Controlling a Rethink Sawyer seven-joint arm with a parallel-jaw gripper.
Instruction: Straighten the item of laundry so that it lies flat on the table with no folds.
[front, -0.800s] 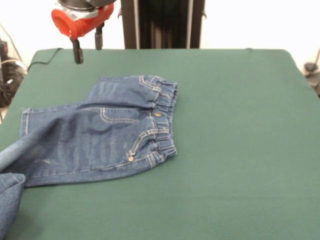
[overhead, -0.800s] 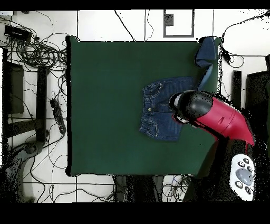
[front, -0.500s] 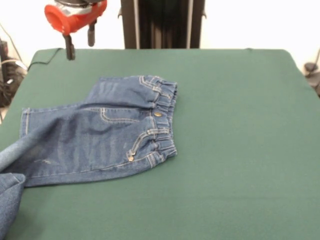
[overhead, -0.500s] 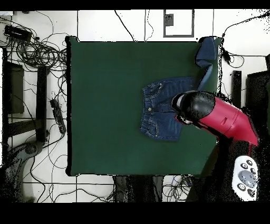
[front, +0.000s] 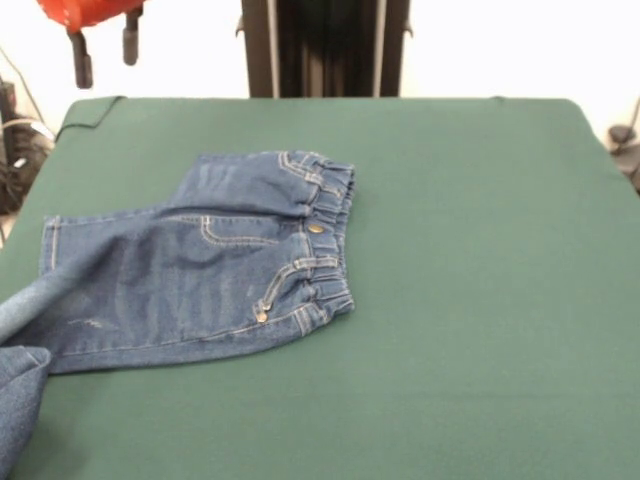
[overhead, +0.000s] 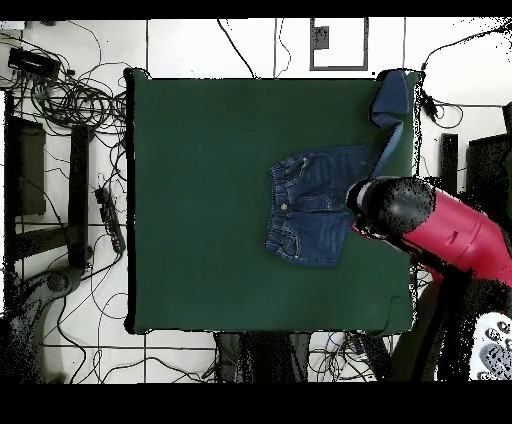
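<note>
Jeans (front: 200, 260) on the left part of the green tabletop (front: 470, 250), waist end flat but one leg trailing off the near left edge, so straightening only partly done; tool (front: 103, 52) raised at far left, fingers apart, holding nothing.

Light was even and soft across the table (front: 480, 250), with no hard shadows; only a thin dark line showed under the jeans (front: 200, 260) along their near edge. The background behind the table was blown out to near white (strongest at the top corners). The denim stitching read clearly in the front view. From overhead the felt looked darker and flatter.
</note>
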